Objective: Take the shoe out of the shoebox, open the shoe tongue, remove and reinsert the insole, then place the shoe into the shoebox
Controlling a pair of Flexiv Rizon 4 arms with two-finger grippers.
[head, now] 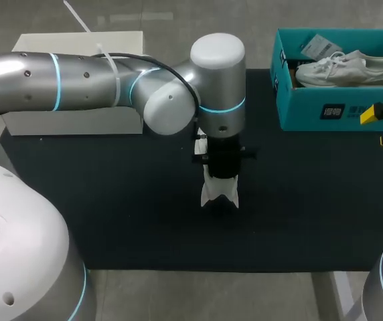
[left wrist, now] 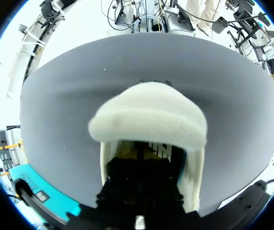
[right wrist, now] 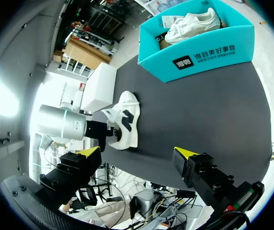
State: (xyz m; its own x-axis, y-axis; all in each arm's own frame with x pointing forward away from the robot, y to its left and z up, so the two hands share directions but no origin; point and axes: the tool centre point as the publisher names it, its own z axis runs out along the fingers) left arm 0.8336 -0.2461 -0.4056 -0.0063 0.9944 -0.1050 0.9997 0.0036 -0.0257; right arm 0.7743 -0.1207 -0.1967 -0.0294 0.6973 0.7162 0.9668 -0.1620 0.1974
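On dark mat (head: 111,200), padded white shoe (right wrist: 126,120)

Two white shoes are in sight: one shoe (head: 219,192) at the frame's centre, the other shoe (head: 345,69) at upper right. There is one teal shoebox (head: 312,110), one white box (head: 71,120) at upper left, and one black mat (head: 111,200).

You have one shoe (head: 211,195) on the worktop (head: 111,200) directly under your left tool (head: 219,186); the shoebox (head: 325,110), a second shoe (head: 345,69) inside, lies well to that tool's right.
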